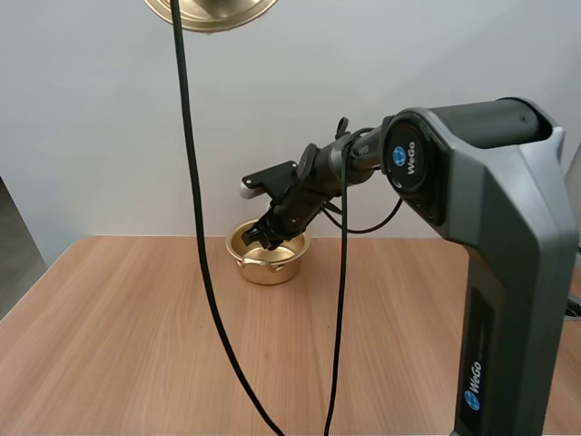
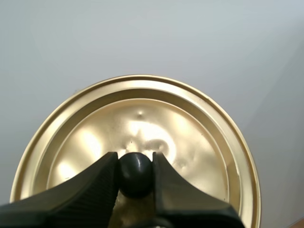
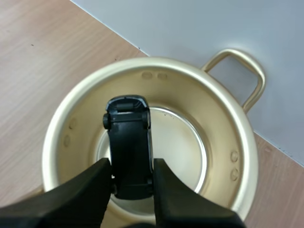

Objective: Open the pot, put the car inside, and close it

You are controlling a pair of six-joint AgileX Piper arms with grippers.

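Holds small glossy black car (image 3: 128,152) by its sides between the ribbed fingers of the right gripper (image 3: 132,164), closed snug on it, within the rim of the round gold metal pot (image 3: 156,64) and over its flat shiny floor. Shows pot lidless, smooth-walled, loop handle riveted on, standing on pale wood-grain table (image 1: 136,345) near far edge. Pinches round black knob (image 2: 135,173) of shallow, ringed gold lid (image 2: 190,123) between left gripper (image 2: 134,159) fingers, high above table.

Uncovered pot (image 1: 268,270) mouth, lid (image 1: 211,11) well above, right gripper (image 3: 132,166) with car (image 3: 127,137) at it.
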